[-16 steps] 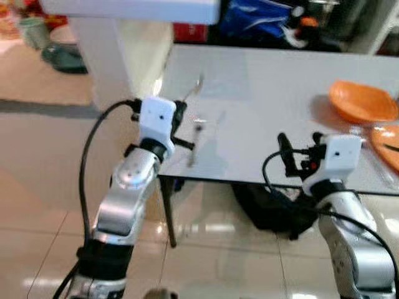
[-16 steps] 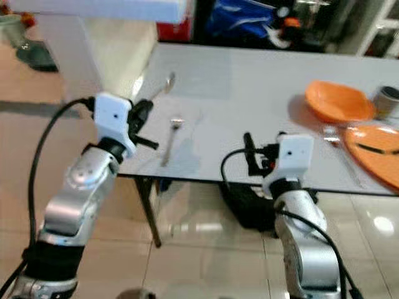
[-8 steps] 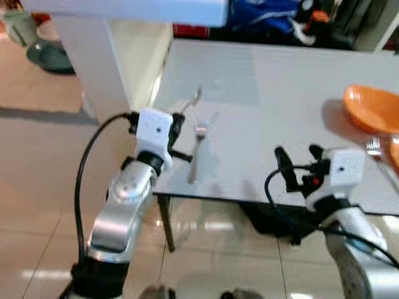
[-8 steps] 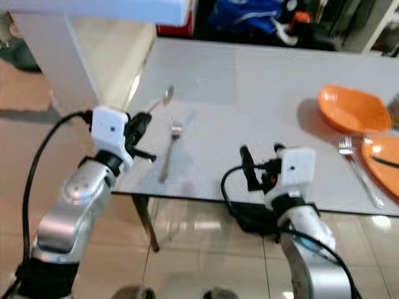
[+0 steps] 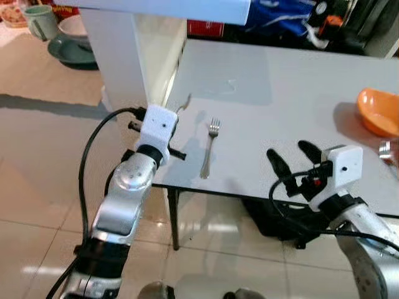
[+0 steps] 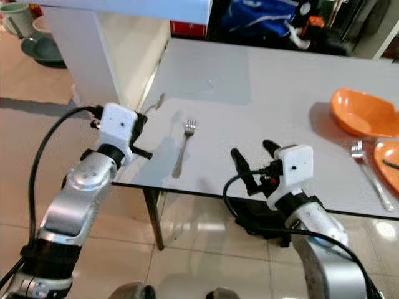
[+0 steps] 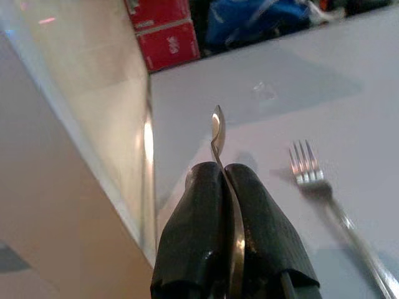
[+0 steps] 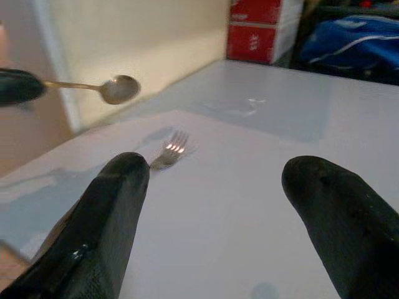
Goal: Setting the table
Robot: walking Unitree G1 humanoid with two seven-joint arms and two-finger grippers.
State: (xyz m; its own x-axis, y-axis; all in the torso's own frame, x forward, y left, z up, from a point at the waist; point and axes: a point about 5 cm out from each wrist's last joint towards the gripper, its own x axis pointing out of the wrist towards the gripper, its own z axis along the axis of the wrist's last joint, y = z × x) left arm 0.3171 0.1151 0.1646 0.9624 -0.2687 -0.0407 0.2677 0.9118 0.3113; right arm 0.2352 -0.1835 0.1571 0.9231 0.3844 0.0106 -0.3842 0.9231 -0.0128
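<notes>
My left gripper [image 7: 222, 171] is shut on a silver spoon [image 7: 216, 128], holding it by the handle above the table's front left corner with the bowl pointing away. In the head view the spoon [image 5: 184, 104] pokes out past the white wrist block. A silver fork [image 5: 209, 149] lies flat on the grey table [image 5: 280, 87], just right of the spoon. My right gripper [image 5: 292, 156] hovers open over the front edge, its fingers [image 8: 118, 187] wide apart with nothing between them; the fork [image 8: 169, 151] lies ahead of it.
An orange bowl [image 6: 365, 115], an orange plate [image 6: 389, 156] and a second fork [image 6: 371, 168] sit at the table's right end. A white pillar [image 5: 118, 56] stands by the left corner. A black bag [image 5: 274, 218] lies under the table. Green dishes [image 5: 68, 50] are far left.
The whole view has shifted, so the camera moved. The left gripper still holds the spoon near the corner, and the right gripper stays open over the front edge.
</notes>
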